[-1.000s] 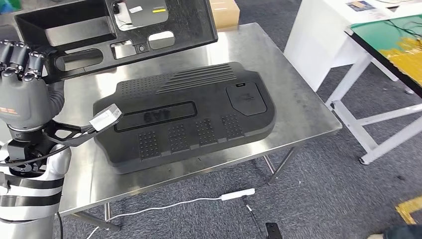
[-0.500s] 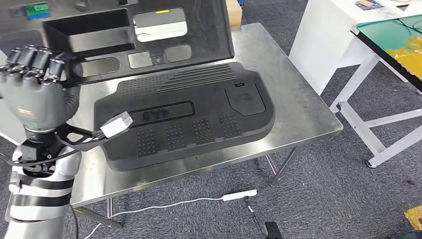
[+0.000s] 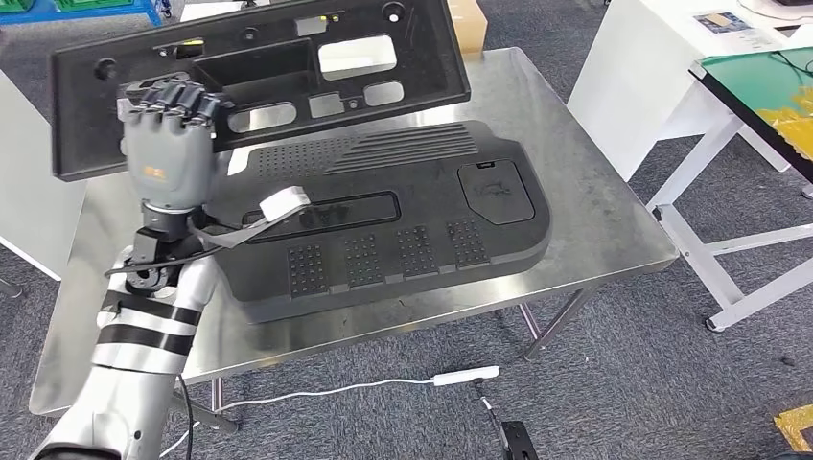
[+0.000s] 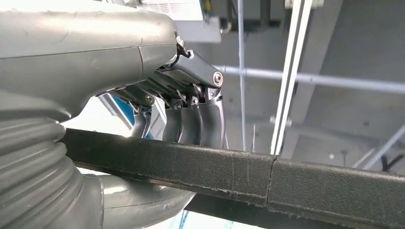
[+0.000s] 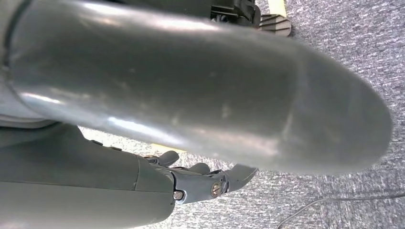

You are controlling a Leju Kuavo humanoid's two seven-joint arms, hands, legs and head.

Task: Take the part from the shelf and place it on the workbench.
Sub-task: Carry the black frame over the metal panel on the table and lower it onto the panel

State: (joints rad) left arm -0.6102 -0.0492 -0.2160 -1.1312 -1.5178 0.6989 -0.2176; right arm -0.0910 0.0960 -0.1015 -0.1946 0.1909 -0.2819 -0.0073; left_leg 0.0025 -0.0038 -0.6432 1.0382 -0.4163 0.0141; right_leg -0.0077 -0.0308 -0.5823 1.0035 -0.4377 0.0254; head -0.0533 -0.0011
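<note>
Steel tabletop [image 3: 585,220] ahead of you carries a large black panel [image 3: 403,230], with bare metal along its right and near edges. Your left hand [image 3: 171,144] grips the black part [image 3: 288,67], raised above the tabletop's far left; the left wrist view shows fingers [image 4: 191,124] hooked over its edge. Your right hand [image 5: 205,179] hangs over carpet; whether it is spread or curled, you cannot tell.

I'm in a workshop: a steel workbench [image 3: 594,220] stands on grey carpet [image 3: 671,383], blue bins [image 3: 86,8] behind, a white table [image 3: 662,57] beside, bare pipes [image 4: 305,78] overhead.
</note>
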